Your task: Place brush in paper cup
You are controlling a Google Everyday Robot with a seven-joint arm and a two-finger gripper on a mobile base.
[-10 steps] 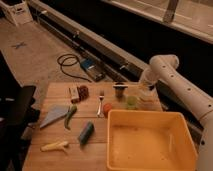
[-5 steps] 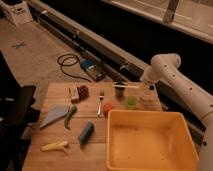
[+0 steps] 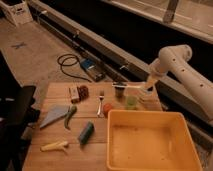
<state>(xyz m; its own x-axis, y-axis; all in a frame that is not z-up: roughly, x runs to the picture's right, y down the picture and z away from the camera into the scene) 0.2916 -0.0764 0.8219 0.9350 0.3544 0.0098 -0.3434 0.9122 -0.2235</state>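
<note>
The brush (image 3: 126,85) is a long slim pale stick. It hangs level, just above the far middle of the wooden table (image 3: 95,150). My gripper (image 3: 145,89) comes down from the white arm on the right and is shut on the brush's right end. What looks like the paper cup (image 3: 120,92), small and dark, stands upright on the table right under the brush's left part. The brush is above the cup, not inside it.
A green cup-like thing (image 3: 131,102) and an orange ball (image 3: 107,107) sit beside the cup. A big yellow bin (image 3: 150,142) fills the near right. A fork (image 3: 101,102), blue can (image 3: 86,132), yellow banana-shaped thing (image 3: 55,146), green item (image 3: 70,116) and grey cloth (image 3: 52,116) lie left.
The arm's elbow has shifted slightly. The brush stays level over the cup in about the same place, still held.
</note>
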